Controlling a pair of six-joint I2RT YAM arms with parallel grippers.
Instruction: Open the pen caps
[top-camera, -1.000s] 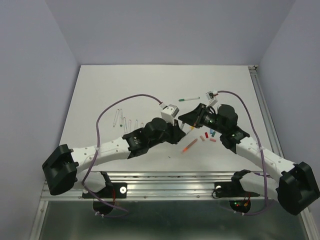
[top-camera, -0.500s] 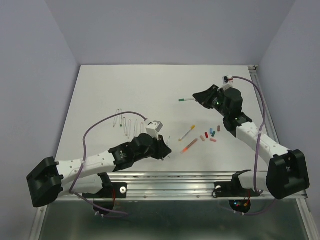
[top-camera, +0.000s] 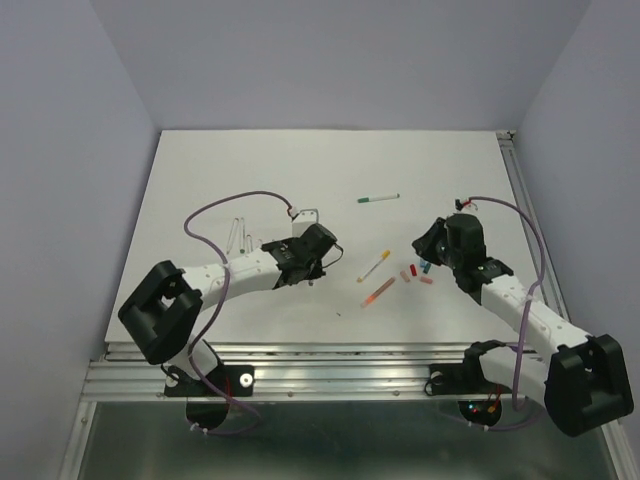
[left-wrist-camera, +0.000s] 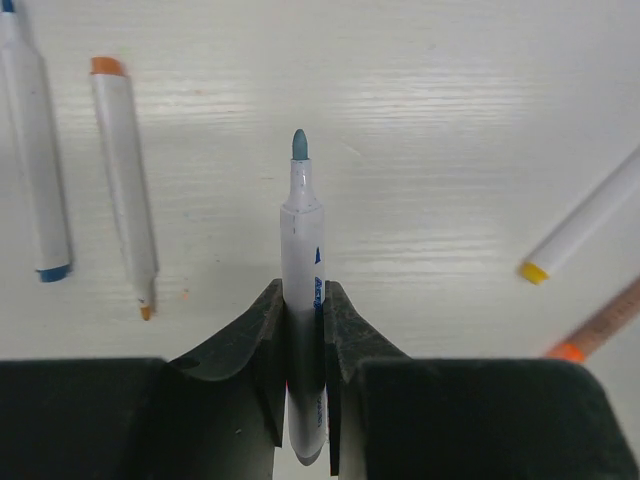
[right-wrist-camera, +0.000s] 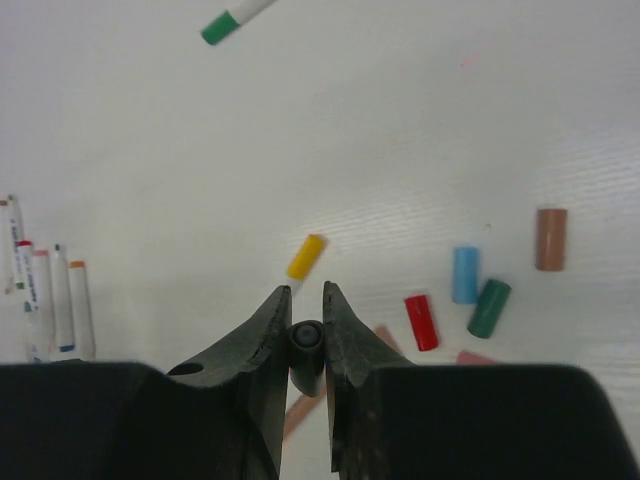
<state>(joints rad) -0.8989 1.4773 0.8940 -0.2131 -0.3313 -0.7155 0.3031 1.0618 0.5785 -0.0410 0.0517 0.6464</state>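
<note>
My left gripper (left-wrist-camera: 301, 290) is shut on a whitish pen barrel (left-wrist-camera: 302, 230) whose bare grey-blue tip points away from me. In the top view this gripper (top-camera: 323, 250) is left of centre. My right gripper (right-wrist-camera: 306, 290) is shut on a dark grey pen cap (right-wrist-camera: 307, 342). In the top view it (top-camera: 425, 241) hangs just above the loose caps (top-camera: 417, 271). Red (right-wrist-camera: 421, 322), blue (right-wrist-camera: 465, 275), green (right-wrist-camera: 489, 307) and brownish-pink (right-wrist-camera: 551, 239) caps lie on the table beneath it.
A green-capped pen (top-camera: 378, 198) lies farther back. A yellow-capped pen (top-camera: 374, 265) and an orange pen (top-camera: 378, 292) lie between the grippers. Several uncapped barrels (top-camera: 250, 240) lie in a row at the left, two of them in the left wrist view (left-wrist-camera: 125, 180).
The grippers were together at the centre a second ago and have pulled apart. The left arm drew in toward the front edge, then reached out again near the row of barrels. The right arm swung far back, then came down over the loose caps.
</note>
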